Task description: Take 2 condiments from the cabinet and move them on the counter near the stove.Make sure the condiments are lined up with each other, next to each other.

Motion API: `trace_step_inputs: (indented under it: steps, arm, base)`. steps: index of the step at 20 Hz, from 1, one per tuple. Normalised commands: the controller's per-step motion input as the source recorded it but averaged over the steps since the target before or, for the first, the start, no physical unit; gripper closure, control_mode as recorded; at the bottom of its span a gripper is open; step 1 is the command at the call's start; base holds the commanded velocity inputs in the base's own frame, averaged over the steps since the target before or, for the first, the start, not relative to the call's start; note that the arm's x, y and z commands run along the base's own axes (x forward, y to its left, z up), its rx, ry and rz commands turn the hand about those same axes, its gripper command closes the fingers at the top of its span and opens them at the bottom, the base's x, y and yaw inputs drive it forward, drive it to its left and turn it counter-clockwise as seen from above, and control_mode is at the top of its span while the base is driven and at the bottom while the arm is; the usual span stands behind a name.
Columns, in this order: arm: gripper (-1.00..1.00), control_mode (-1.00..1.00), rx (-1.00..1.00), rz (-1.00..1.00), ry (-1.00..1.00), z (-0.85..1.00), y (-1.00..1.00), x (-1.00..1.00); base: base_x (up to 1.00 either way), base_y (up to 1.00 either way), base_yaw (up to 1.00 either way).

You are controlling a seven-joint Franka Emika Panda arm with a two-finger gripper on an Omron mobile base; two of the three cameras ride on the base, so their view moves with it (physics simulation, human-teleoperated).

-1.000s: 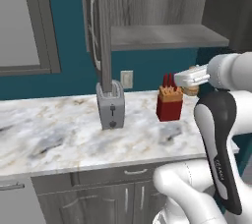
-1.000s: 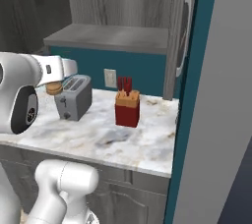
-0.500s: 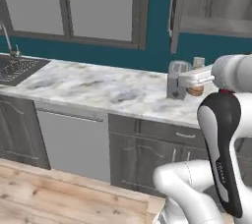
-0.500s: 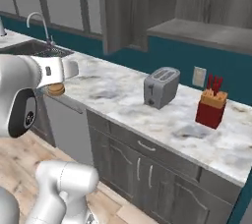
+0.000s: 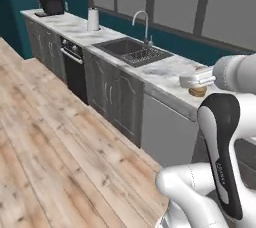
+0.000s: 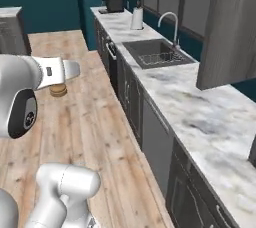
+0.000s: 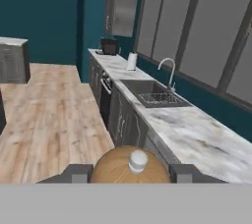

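No text, label, brand, number or sign can be read on anything in these views, except the brand name FRANKA on the arm's black panel.

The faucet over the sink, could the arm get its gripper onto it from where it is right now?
Probably not. The faucet stands at the back of the sink, well ahead of the gripper, whose jaws are shut on the tan shaker. No obstacle shows between them; the gap and the full gripper are the trouble.
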Motion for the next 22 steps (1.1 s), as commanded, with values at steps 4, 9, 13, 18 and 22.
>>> trace_step_inputs:
  steps: [4, 9, 13, 18, 22]
  arm:
    - [1.0, 1.0, 0.0, 0.0, 0.0, 0.0, 0.0, 0.0]
    - [1.0, 1.0, 0.0, 0.0, 0.0, 0.0, 0.0, 0.0]
    - [1.0, 1.0, 0.0, 0.0, 0.0, 0.0, 0.0, 0.0]
    - [1.0, 1.0, 0.0, 0.0, 0.0, 0.0, 0.0, 0.0]
    - [1.0, 1.0, 0.0, 0.0, 0.0, 0.0, 0.0, 0.0]
  base:
    - [0.07, 0.01, 1.0]
    - [0.9, 0.09, 0.53]
    - [1.0, 0.29, 0.12]
    - [1.0, 0.53, 0.02]
    - [1.0, 0.6, 0.02]
